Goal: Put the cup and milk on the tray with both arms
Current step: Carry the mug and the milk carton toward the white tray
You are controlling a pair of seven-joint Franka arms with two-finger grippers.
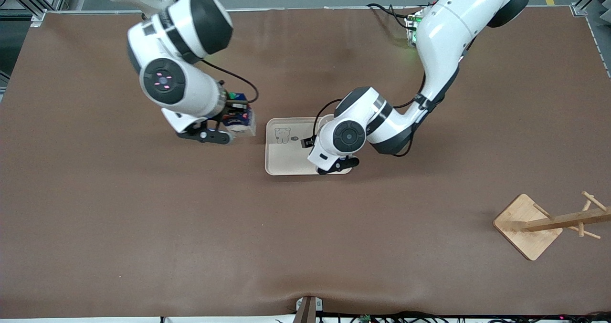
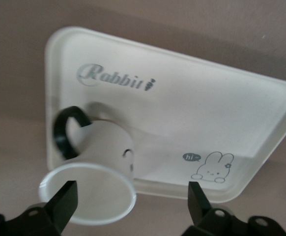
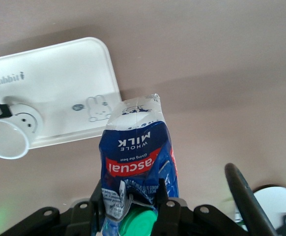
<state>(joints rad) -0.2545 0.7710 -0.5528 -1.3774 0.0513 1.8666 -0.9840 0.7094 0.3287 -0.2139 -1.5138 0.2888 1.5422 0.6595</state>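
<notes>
The cream tray [image 1: 286,156] lies mid-table. The white cup [image 2: 106,147] stands upright on it, by the edge farther from the front camera, toward the left arm's end. In the front view only a bit of its rim [image 1: 323,119] shows past the left arm's wrist [image 1: 348,137]. My left gripper [image 2: 131,186] is open above the cup and holds nothing. My right gripper [image 3: 129,196] is shut on the blue milk carton [image 3: 138,157] at its green-capped end. It holds the carton [image 1: 241,119] in the air over bare table beside the tray, toward the right arm's end.
A wooden rack [image 1: 527,227] with pegs stands near the left arm's end, nearer to the front camera than the tray. The tray [image 3: 59,73] and the cup [image 3: 8,135] also show in the right wrist view. The tray's bunny drawing [image 2: 213,167] is at the corner toward the milk.
</notes>
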